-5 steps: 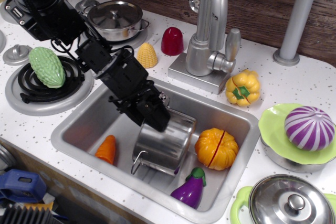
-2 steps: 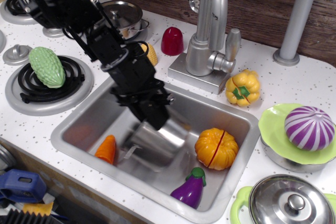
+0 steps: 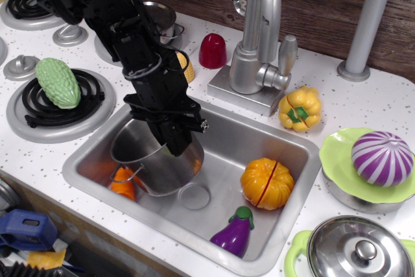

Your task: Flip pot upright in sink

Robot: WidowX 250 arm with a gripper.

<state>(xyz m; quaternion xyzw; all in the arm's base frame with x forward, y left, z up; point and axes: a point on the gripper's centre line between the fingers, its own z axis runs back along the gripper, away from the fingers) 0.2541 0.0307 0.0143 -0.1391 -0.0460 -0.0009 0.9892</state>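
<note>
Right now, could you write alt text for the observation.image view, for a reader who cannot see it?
A black gripper holds the steel pot by its rim, mouth up and tilted, at the left of the sink; a pumpkin and eggplant lie right.

A single view looks down at a steep angle from the front of the counter, fairly close. The sink (image 3: 272, 144) fills the frame's centre, the faucet (image 3: 259, 37) stands at 12 o'clock, and the wooden wall behind seems near.
</note>
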